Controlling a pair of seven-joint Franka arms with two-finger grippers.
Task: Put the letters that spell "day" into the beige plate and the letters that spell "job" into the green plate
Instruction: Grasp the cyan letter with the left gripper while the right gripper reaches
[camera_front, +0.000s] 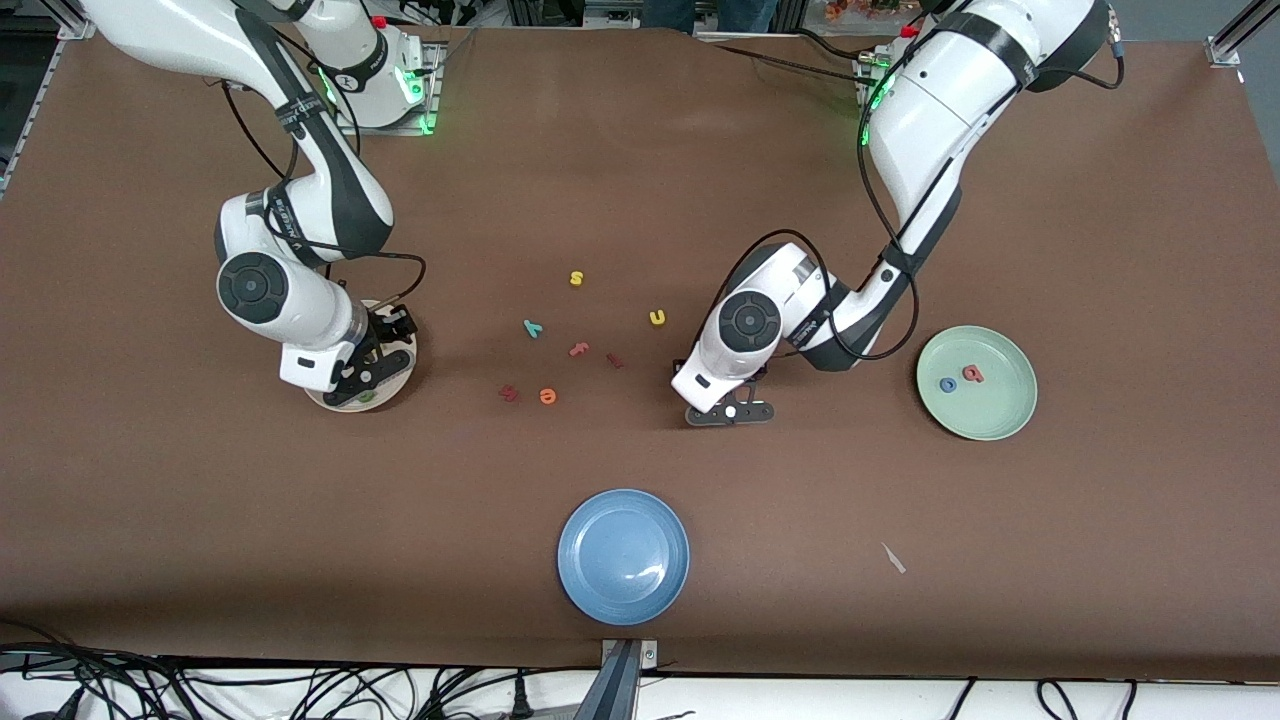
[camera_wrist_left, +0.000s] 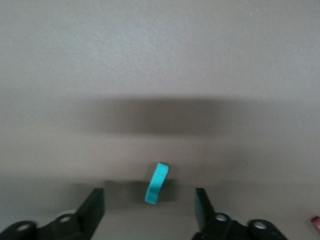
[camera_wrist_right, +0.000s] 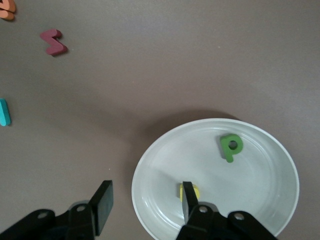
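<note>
The brown tabletop (camera_front: 640, 180) carries three plates: the blue plate (camera_front: 623, 556) nearest the front camera, the green plate (camera_front: 977, 382) at the left arm's end with the blue "o" (camera_front: 947, 384) and pink "b" (camera_front: 973, 374) already in it, and the beige plate (camera_wrist_right: 215, 180) at the right arm's end, mostly covered in the front view, holding the green "d" (camera_wrist_right: 231, 147) and yellow "a" (camera_wrist_right: 192, 191). The right claw (camera_wrist_right: 145, 205) hangs well above the beige plate's rim with its jaws apart and nothing between them. The left claw (camera_wrist_left: 149, 207) is down at the tabletop, jaws wide, with the thin teal "j" (camera_wrist_left: 157, 182) standing on edge between them, untouched by either finger. The step in hand looks like picking up that "j": the claw should be centred so both fingers meet the flat faces together, closing gently, since so slim a piece could tip or squirt out. The teal "y" (camera_front: 533, 328) lies among the loose letters mid-table, awaiting the right arm
</note>
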